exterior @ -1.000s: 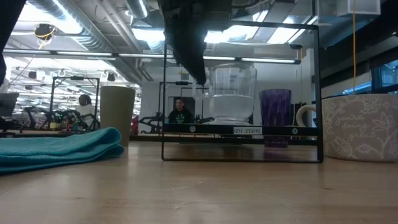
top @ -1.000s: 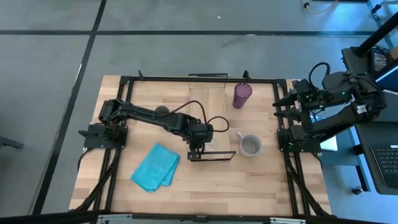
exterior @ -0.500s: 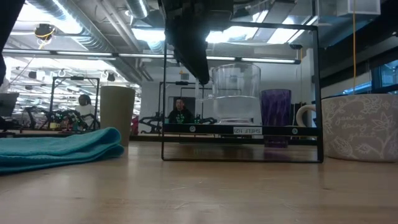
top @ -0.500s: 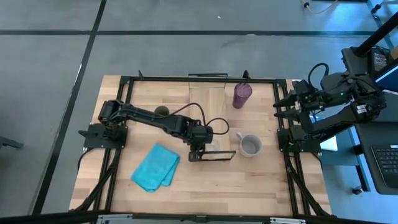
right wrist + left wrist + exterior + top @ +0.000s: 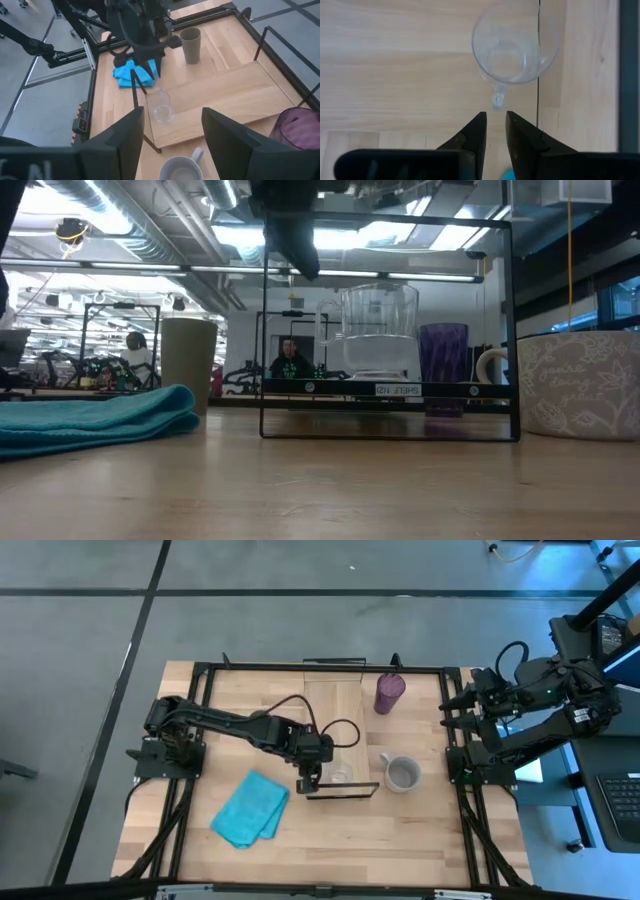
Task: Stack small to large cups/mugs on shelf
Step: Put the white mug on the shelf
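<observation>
The tiny clear glass stands upright on the near end of the light-wood shelf; its small handle points toward my left gripper. My left gripper hovers just left of the glass and above it, fingers a narrow gap apart, holding nothing. The grey mug stands on the table right of the shelf. The purple tumbler stands by the shelf's far right. The olive-brown cup stands left of the shelf. My right gripper waits open at the table's right edge.
A folded turquoise cloth lies on the table near left of the shelf. A thin black metal frame edges the shelf and rises over its near end. Black rails run around the tabletop's border.
My left gripper has risen and drawn back a little toward the table's left edge, away from the clear glass. The glass has stayed upright on the shelf's near end.
</observation>
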